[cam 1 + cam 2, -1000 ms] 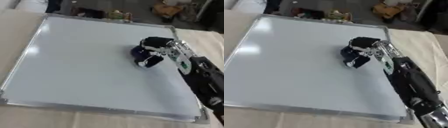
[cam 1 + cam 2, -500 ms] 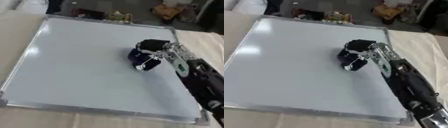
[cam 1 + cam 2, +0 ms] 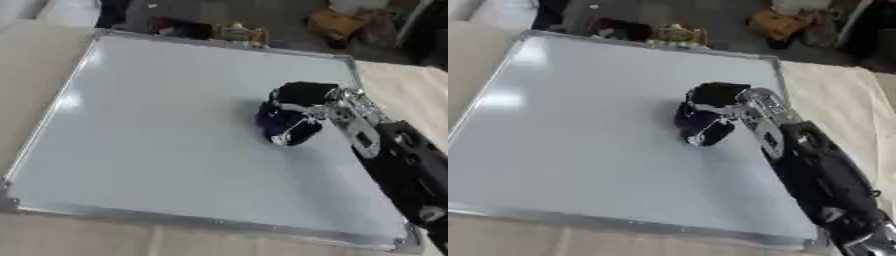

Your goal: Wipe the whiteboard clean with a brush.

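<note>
A large whiteboard [image 3: 157,130] with a metal frame lies flat on the table and fills most of both views. Its surface looks blank, with no marks that I can make out. My right hand [image 3: 302,100] reaches in from the lower right and rests on the board's right half. Its fingers are curled over a dark blue brush [image 3: 282,125], which is pressed against the board. My left hand shows in neither view.
Beyond the board's far edge lies floor clutter: a dark bag [image 3: 179,27], a small yellowish item [image 3: 238,34] and an orange-brown object [image 3: 337,22]. Beige table [image 3: 411,95] surrounds the board on the right and front.
My right hand has slid the brush a little toward the left and nearer across the board. The view has also shifted slightly.
</note>
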Available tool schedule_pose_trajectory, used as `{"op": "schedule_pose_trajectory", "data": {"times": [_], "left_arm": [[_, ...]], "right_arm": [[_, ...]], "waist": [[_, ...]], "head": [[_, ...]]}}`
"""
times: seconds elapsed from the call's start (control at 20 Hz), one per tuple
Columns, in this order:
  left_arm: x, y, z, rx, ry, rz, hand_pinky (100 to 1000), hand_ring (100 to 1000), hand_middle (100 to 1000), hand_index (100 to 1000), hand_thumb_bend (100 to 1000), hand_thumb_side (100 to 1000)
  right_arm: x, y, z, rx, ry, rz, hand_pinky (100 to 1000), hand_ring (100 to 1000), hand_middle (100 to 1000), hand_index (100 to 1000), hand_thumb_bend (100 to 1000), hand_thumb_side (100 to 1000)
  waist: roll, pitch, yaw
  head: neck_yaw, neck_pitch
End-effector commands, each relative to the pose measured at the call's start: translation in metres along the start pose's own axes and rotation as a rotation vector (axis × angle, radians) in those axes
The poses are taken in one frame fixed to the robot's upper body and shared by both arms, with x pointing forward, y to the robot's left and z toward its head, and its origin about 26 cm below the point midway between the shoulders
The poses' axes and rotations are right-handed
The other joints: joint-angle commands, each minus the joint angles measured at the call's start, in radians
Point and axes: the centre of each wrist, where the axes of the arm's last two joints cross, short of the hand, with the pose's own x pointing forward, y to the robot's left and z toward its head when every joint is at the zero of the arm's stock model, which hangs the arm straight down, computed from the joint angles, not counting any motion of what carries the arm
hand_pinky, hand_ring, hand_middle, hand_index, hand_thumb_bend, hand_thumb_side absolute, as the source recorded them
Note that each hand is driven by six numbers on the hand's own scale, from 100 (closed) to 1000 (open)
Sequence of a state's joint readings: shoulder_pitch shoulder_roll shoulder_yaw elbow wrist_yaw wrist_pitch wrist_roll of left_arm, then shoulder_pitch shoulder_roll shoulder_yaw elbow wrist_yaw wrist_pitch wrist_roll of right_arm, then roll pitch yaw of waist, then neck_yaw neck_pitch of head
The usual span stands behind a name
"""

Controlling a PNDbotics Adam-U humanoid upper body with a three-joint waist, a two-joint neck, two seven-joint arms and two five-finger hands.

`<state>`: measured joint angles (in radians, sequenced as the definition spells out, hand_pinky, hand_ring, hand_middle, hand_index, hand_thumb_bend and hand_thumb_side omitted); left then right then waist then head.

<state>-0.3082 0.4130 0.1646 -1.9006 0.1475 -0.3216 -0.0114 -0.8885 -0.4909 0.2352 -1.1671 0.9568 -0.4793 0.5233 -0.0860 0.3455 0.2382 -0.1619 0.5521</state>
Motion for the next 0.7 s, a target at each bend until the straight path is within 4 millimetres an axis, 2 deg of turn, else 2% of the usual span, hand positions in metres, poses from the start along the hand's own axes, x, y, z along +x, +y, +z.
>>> {"op": "schedule_pose_trajectory", "data": {"times": [0.05,0.3,0.7], "left_arm": [[0.007,0.004,-0.006,0.000,-0.028,-0.008,706,585,541,391,321,865],[0.007,0.004,-0.006,0.001,-0.026,-0.006,707,585,541,392,320,868],[0.006,0.004,-0.005,0.005,-0.025,-0.007,708,584,541,392,317,869]], "right_arm": [[-0.004,-0.002,0.003,-0.004,0.023,0.006,634,696,245,297,100,426],[-0.012,0.004,0.005,-0.010,0.077,-0.008,636,691,241,212,100,404],[-0.025,0.016,0.009,-0.003,0.153,-0.046,636,684,235,201,100,298]], "waist": [[0.006,-0.014,0.000],[0.005,-0.014,0.000],[0.007,-0.011,0.000]], "head": [[0.004,-0.009],[0.006,-0.012],[0.008,-0.013]]}}
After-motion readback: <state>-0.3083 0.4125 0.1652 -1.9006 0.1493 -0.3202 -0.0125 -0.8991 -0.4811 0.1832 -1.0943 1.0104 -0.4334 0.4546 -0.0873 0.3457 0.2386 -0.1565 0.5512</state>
